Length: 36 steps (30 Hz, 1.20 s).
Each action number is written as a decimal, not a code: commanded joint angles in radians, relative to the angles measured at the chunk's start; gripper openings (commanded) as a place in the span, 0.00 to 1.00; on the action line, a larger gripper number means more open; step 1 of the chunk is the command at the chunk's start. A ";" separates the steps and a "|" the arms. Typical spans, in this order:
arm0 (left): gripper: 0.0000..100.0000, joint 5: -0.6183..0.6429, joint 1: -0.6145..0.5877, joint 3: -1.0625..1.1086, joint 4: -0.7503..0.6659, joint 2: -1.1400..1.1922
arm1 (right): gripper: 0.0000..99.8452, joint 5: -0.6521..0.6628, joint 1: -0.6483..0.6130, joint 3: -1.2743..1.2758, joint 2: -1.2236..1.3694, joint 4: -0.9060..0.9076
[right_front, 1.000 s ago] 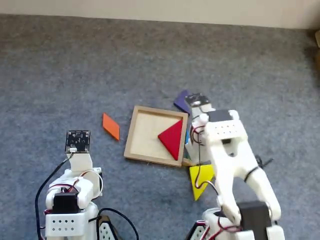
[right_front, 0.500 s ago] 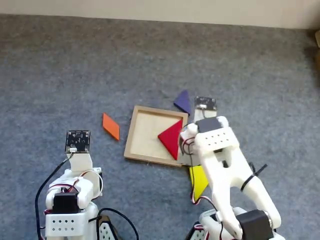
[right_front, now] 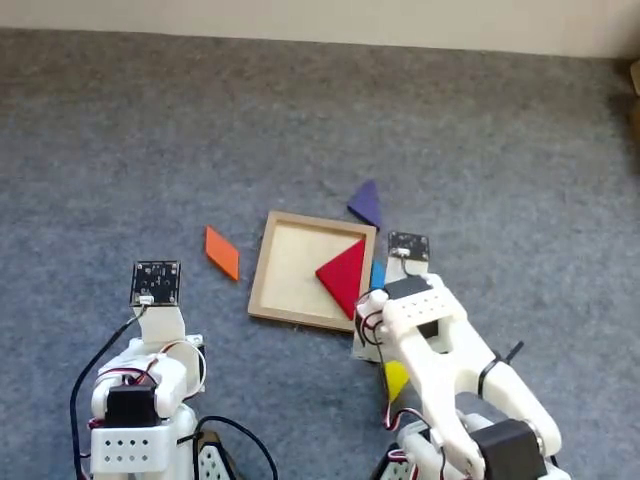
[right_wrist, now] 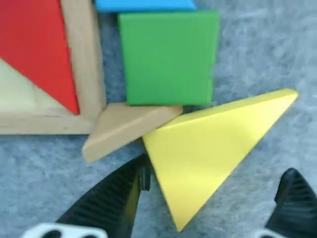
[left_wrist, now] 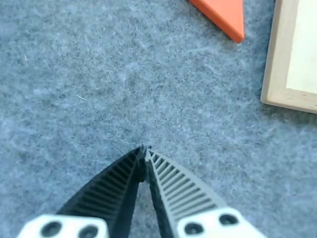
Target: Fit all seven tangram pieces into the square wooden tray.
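The square wooden tray [right_front: 260, 265] lies mid-table with the red triangle [right_front: 345, 277] in its right half, the yellow triangle [right_wrist: 213, 144] just off its near-right corner between the spread fingers of the right gripper [right_wrist: 218, 173], and the left gripper [left_wrist: 144, 153], fingers pressed together, over grey felt [left_wrist: 74, 74] to the near left.

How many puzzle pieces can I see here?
7. The red triangle lies in the tray; orange piece left of it; purple triangle beyond its far right corner; blue piece, green square, wooden triangle and yellow triangle clustered outside its right edge. None seems hidden.
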 commanded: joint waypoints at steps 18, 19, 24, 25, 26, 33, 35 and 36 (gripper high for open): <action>0.01 -0.008 -0.013 0.019 0.002 -0.050 | 0.34 0.374 0.171 -0.004 -0.038 -0.018; 0.01 -0.008 -0.013 0.019 0.002 -0.050 | 0.32 0.374 0.170 -0.004 -0.038 -0.018; 0.01 -0.008 -0.013 0.019 0.002 -0.050 | 0.27 0.374 0.174 -0.005 -0.038 -0.018; 0.01 -0.008 -0.013 0.019 0.002 -0.050 | 0.27 0.376 0.174 -0.005 -0.038 -0.018; 0.01 -0.008 -0.013 0.019 0.002 -0.050 | 0.27 0.379 0.174 -0.005 -0.038 -0.018; 0.01 -0.008 -0.013 0.019 0.002 -0.050 | 0.26 0.400 0.196 -0.005 -0.038 -0.018; 0.01 -0.008 -0.013 0.019 0.002 -0.050 | 0.23 0.466 0.220 -0.005 -0.038 -0.018; 0.01 -0.008 -0.013 0.019 0.002 -0.050 | 0.20 0.500 0.232 -0.005 -0.038 -0.018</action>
